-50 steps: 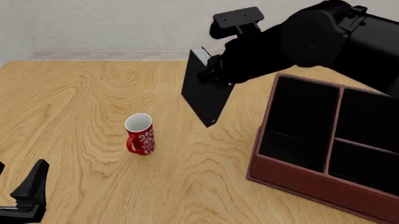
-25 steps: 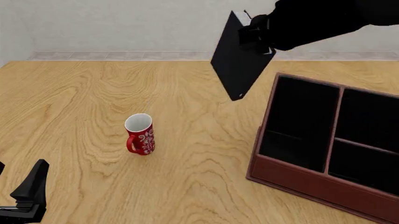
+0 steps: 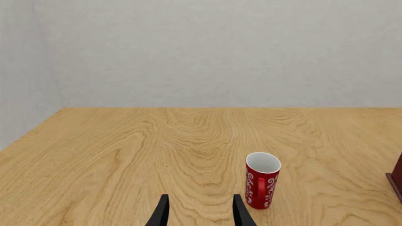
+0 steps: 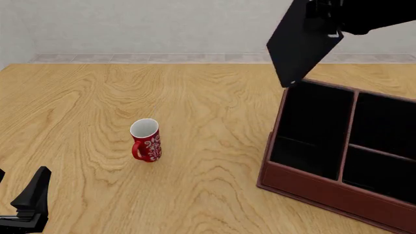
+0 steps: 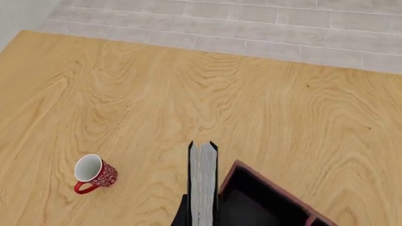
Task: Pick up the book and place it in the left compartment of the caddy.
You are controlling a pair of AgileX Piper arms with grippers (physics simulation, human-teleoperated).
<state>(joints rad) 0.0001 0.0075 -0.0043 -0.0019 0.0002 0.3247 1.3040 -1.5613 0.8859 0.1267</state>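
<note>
The black book (image 4: 301, 41) hangs tilted in the air, held at its top by my right gripper (image 4: 328, 22), which is shut on it. Its lower corner is just above the far left corner of the reddish-brown caddy (image 4: 312, 187). The left compartment (image 4: 311, 127) is the tall black-lined section below the book. In the right wrist view the book's white page edge (image 5: 202, 183) points down beside the caddy's corner (image 5: 234, 169). My left gripper (image 4: 27, 202) is open and empty near the front left corner, also seen in the left wrist view (image 3: 199, 214).
A red patterned mug (image 4: 145, 140) stands upright on the wooden table (image 4: 97, 97), left of the caddy; it also shows in the left wrist view (image 3: 262, 180) and the right wrist view (image 5: 94, 173). The caddy's right side is split by a horizontal divider (image 4: 380, 152).
My right arm has lifted the book up and carried it to the right, from over the table's middle to above the caddy's far left corner. The left arm has not moved.
</note>
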